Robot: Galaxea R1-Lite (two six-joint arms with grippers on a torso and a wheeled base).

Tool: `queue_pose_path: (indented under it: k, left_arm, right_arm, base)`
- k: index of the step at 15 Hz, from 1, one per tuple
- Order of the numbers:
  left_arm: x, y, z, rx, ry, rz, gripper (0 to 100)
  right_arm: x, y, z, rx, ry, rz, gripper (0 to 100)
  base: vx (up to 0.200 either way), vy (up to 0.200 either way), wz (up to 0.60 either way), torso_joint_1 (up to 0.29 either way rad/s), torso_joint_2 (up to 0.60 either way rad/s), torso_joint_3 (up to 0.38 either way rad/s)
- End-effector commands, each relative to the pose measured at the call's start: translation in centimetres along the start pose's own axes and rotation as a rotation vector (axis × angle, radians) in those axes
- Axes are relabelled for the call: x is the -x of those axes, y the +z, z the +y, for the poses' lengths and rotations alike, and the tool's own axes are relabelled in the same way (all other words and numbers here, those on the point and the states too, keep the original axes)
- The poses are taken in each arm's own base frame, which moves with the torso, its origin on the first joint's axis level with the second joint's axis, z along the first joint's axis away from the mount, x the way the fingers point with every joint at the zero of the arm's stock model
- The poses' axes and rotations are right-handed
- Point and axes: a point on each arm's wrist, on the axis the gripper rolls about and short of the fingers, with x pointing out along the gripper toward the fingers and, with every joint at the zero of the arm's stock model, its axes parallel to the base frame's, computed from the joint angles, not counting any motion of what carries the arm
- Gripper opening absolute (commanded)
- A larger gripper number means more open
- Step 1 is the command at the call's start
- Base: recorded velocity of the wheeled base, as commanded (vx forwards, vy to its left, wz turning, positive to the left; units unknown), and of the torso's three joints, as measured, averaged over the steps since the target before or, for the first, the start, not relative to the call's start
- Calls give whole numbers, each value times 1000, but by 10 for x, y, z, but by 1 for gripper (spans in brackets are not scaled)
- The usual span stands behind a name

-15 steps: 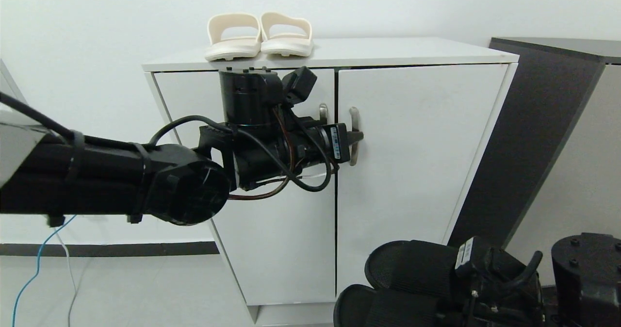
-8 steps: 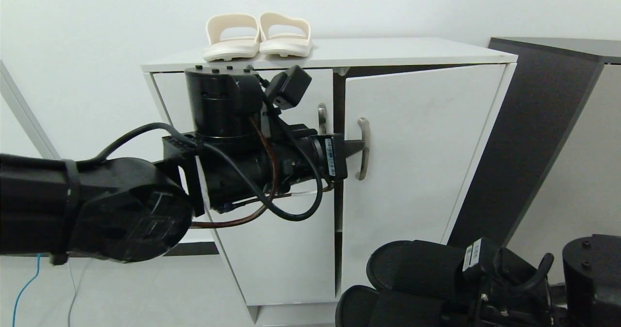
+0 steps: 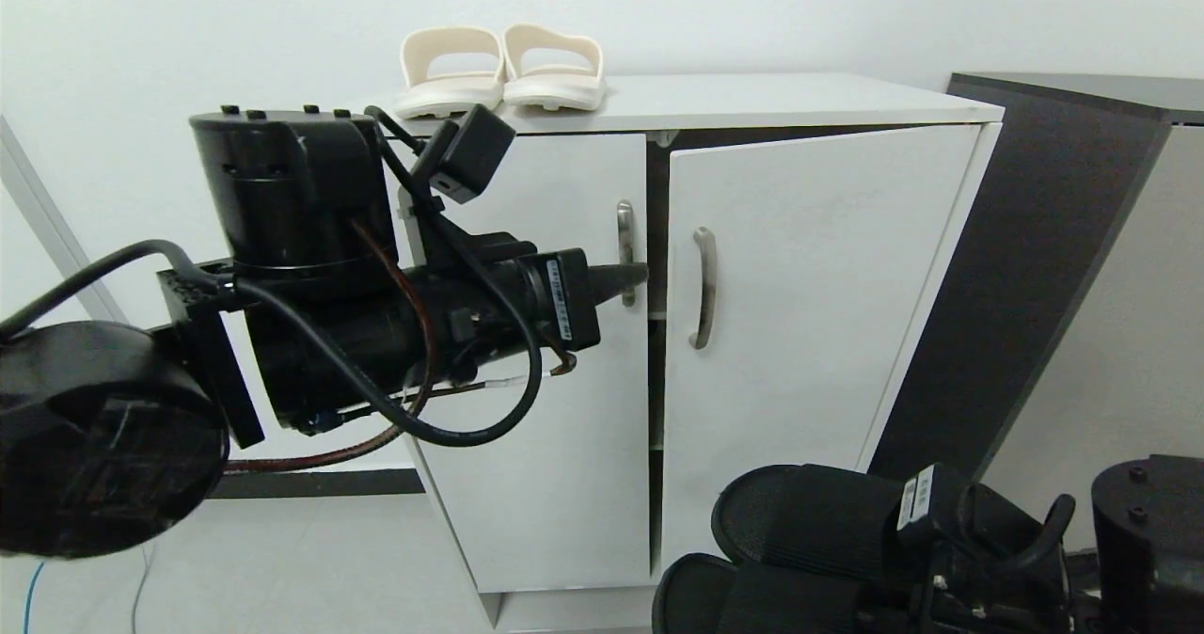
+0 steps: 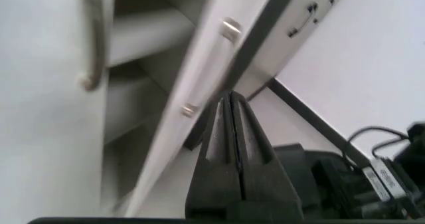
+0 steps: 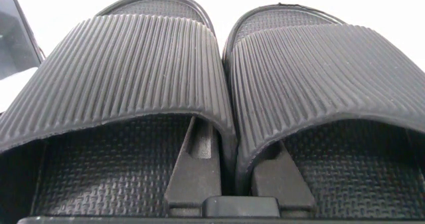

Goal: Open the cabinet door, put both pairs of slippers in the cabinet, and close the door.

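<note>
The white cabinet [image 3: 800, 98] has its right door [image 3: 818, 314] slightly ajar, with a dark gap beside the left door [image 3: 564, 446]. A cream pair of slippers [image 3: 503, 70] rests on top. My left gripper [image 3: 635, 277] is shut and holds nothing. It hangs in front of the left door's handle [image 3: 624, 248], a little apart from the right door's handle [image 3: 704, 286]. In the left wrist view its shut fingers [image 4: 232, 157] point past the ajar door, with the gap and a shelf inside [image 4: 143, 34] to their left. The black slippers [image 3: 800, 530] hang low on the right, with my right gripper [image 5: 232, 141] shut on their inner walls.
A dark grey unit [image 3: 1063, 239] stands right of the cabinet, close to the ajar door's swing. A white wall is behind. Pale floor lies at lower left, with a thin blue cable [image 3: 31, 582] on it.
My left gripper pulled the right door ajar by its handle, then let go and drew back to the left, toward me. The right gripper and black slippers barely moved.
</note>
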Motion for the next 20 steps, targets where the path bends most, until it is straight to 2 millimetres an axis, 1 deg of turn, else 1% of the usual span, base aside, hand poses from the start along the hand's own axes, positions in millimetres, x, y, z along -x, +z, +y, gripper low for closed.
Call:
queue_pose_path:
  k: [1,4,6,7,9,11,12,14,16,19,20]
  left_arm:
    - [-23,5,21,39,38,-11,0]
    - [-53,6,35,48,33,-24,0]
    - [-67,4,41,46,35,-28,0]
    - [-72,3,42,47,34,-27,0]
    - [-73,4,43,47,34,-31,0]
    - [-72,4,42,47,37,-32,0]
    - [-71,3,40,45,35,-29,0]
    - [-63,-4,29,46,16,-5,0]
    - [-55,-9,11,39,-35,8,0]
    - [-55,-18,-10,18,-120,-26,0]
    - [-57,-19,-12,16,-129,-32,0]
  right_arm:
    - [0,0,0,1,1,1,0]
    - [0,-3,1,3,3,9,0]
    - [0,-3,1,18,5,10,0]
    - [1,-3,1,20,5,10,0]
    - [1,-3,1,20,5,8,0]
    - [1,-3,1,20,5,12,0]
    - [1,-3,1,20,5,10,0]
    - [1,-4,1,19,5,13,0]
    - [0,-3,3,23,15,14,0]
    - [1,-3,4,26,21,12,0]
    - [1,-4,4,25,18,13,0]
  base:
    - [0,0,0,0,0,0]
    - [0,0,0,0,0,0]
    - [0,0,0,0,0,0]
    - [0,0,0,0,0,0]
    - [0,0,0,0,0,0]
    - [-200,0,0,-2,2,2]
    - [-200,0,0,2,7,2]
    - [-200,0,0,7,2,2]
    - [-200,0,0,2,0,5]
    - [-200,0,0,2,1,5]
    - [-200,0,0,2,2,2]
